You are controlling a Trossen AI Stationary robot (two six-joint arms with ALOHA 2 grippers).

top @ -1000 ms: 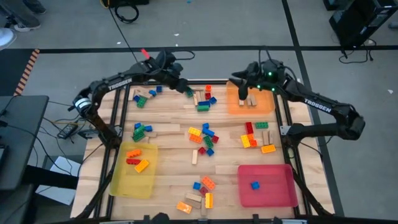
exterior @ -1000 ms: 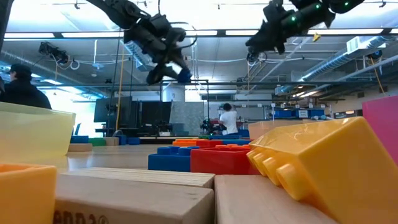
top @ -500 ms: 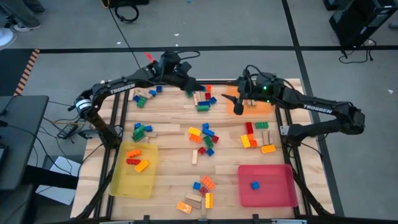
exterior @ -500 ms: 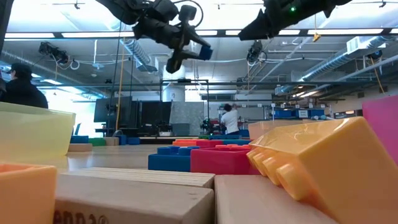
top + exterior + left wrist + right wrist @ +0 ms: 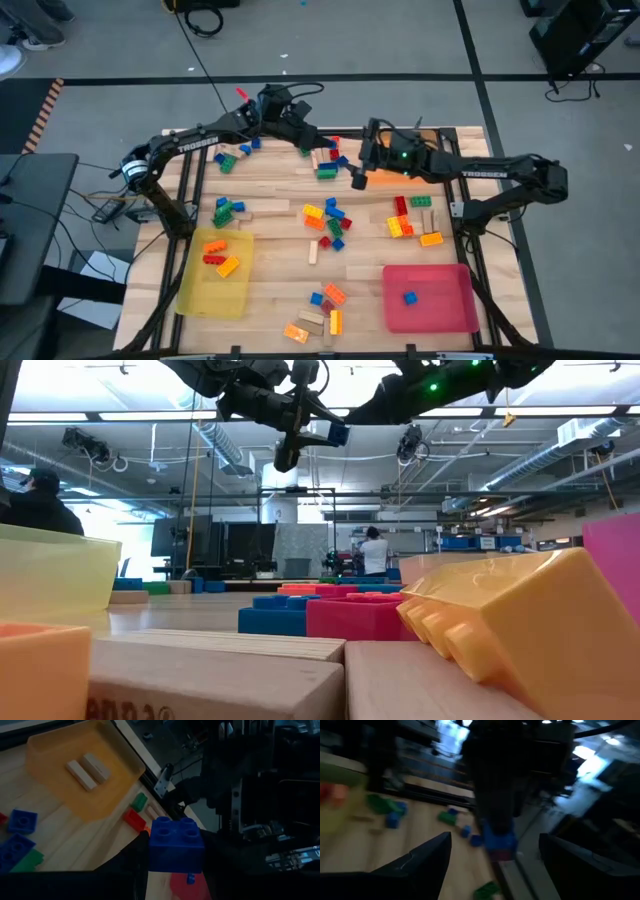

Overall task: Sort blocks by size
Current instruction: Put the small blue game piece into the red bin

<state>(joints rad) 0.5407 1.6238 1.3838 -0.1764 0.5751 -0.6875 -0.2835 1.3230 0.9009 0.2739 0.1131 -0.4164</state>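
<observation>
My left gripper [image 5: 300,435] is shut on a blue two-by-two brick [image 5: 176,842], high over the table's far middle. My right gripper [image 5: 358,178] is open and points toward the table's left, at that brick [image 5: 497,840]. In the right wrist view its fingers [image 5: 425,860] stand wide apart, short of the brick, and touch nothing. Loose blocks [image 5: 328,218] in red, blue, green, yellow, orange and plain wood lie in clusters on the wooden table. My left gripper pinches the blue brick by two opposite side walls [image 5: 150,851] between its two fingers. In the low view the brick [image 5: 335,433] sits at the fingers' free ends. The fingers run nearly level, pointing toward the table's right. The brick is lifted well clear of the table.
An orange tray [image 5: 85,775] at the far right holds two wooden pieces. A yellow tray [image 5: 212,275] at the near left holds three bricks. A red tray [image 5: 428,298] at the near right holds one blue brick. Black frame rails [image 5: 190,190] border the table.
My right gripper has left the orange tray and swung toward the table's left, closing on my left gripper. My left gripper has risen with the blue brick and tipped from pointing downward to nearly level, carrying the brick a little toward the table's right.
</observation>
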